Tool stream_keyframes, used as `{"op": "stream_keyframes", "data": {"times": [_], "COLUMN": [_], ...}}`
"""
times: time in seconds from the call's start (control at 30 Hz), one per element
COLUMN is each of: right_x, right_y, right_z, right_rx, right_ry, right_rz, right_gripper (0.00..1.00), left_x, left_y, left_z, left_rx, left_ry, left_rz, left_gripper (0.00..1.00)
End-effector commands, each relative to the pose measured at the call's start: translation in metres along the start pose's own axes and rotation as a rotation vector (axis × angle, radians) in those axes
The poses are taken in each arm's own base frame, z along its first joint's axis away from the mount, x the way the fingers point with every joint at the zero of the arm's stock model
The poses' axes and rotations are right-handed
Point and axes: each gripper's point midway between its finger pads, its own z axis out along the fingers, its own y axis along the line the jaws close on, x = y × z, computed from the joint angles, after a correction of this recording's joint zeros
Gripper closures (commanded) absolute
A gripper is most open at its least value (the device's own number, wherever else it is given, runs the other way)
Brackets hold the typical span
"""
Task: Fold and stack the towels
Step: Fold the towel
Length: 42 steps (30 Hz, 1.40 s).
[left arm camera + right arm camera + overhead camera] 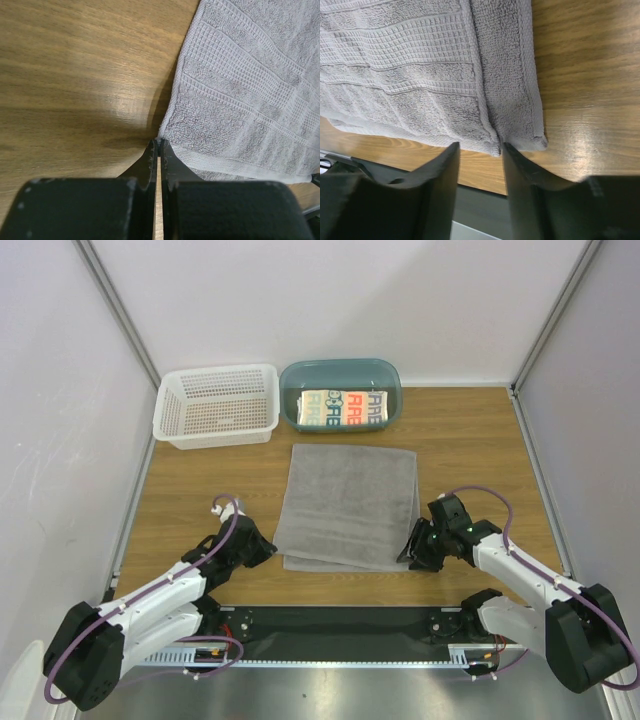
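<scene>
The grey towel (350, 500) lies doubled in the middle of the desk (190, 500), its 2 layers offset along the near edge. The right fingers (447, 162) stand open astride its near right corner; the left fingers (154, 150) are pressed almost together at the near left corner, the cloth pinched between them. If the right pair catches only 1 layer, or the left loses its hold, the fold would likely skew or fall open.

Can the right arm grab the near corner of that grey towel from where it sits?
Probably yes. The right claw is open right at the grey towel's near corner, with the folded edge just ahead of its gap and nothing between.
</scene>
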Motion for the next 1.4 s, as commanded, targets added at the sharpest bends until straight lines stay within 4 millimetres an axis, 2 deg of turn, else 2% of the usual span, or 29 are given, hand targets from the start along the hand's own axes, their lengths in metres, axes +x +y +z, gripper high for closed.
{"op": "stream_keyframes", "data": {"times": [0.0,0.07,0.13,0.3,0.37,0.47,0.57,0.67,0.7,0.73,0.77,0.83,0.87,0.9,1.07,1.17,1.2,1.37], "right_x": [0.001,0.003,0.004,0.002,0.002,0.003,0.003,-0.004,-0.006,-0.015,-0.02,-0.037,-0.04,-0.046,-0.078,-0.091,-0.102,-0.128], "right_y": [0.005,0.003,0.0,0.0,0.001,0.001,0.004,0.013,0.014,0.026,0.028,0.045,0.049,0.053,0.08,0.075,0.076,0.072], "right_z": [0.0,0.001,0.001,0.003,0.003,0.004,0.003,-0.004,-0.008,-0.017,-0.022,-0.037,-0.041,-0.045,-0.074,-0.082,-0.091,-0.124], "right_rx": [-0.018,-0.008,0.005,-0.005,-0.007,-0.012,-0.019,-0.036,-0.028,-0.047,-0.033,-0.06,-0.066,-0.074,-0.131,-0.091,-0.095,-0.098], "right_ry": [0.006,0.014,0.016,0.008,0.008,0.011,0.013,-0.006,-0.009,-0.037,-0.053,-0.106,-0.112,-0.124,-0.168,-0.175,-0.203,-0.288], "right_rz": [0.003,0.001,0.002,0.0,0.001,-0.001,-0.006,-0.013,-0.022,-0.039,-0.045,-0.072,-0.074,-0.073,-0.098,-0.108,-0.097,-0.09], "right_gripper": [0.52,0.45,0.44,0.68,0.71,0.83,1.0,1.0,1.0,1.0,1.0,1.0,1.0,1.0,1.0,1.0,1.0,1.0], "left_x": [-0.012,-0.013,-0.014,-0.014,-0.013,-0.013,-0.014,-0.017,-0.024,-0.027,-0.029,-0.043,-0.046,-0.056,-0.075,-0.079,-0.082,-0.083], "left_y": [-0.01,-0.01,-0.01,-0.011,-0.01,-0.01,-0.01,-0.014,-0.023,-0.027,-0.027,-0.043,-0.045,-0.056,-0.087,-0.104,-0.109,-0.11], "left_z": [-0.002,-0.003,-0.003,-0.003,-0.003,-0.003,-0.004,-0.007,-0.011,-0.014,-0.017,-0.028,-0.031,-0.038,-0.059,-0.07,-0.075,-0.086], "left_rx": [0.021,0.021,0.02,0.025,0.023,0.027,0.026,0.031,0.051,0.055,0.046,0.073,0.07,0.091,0.153,0.206,0.22,0.233], "left_ry": [-0.037,-0.042,-0.046,-0.047,-0.046,-0.046,-0.048,-0.049,-0.062,-0.066,-0.063,-0.097,-0.098,-0.12,-0.145,-0.14,-0.145,-0.152], "left_rz": [0.026,0.027,0.029,0.03,0.028,0.027,0.036,0.063,0.071,0.082,0.111,0.127,0.148,0.154,0.183,0.184,0.182,0.182], "left_gripper": [1.0,1.0,1.0,1.0,1.0,1.0,1.0,1.0,1.0,1.0,1.0,1.0,1.0,1.0,1.0,1.0,1.0,1.0]}}
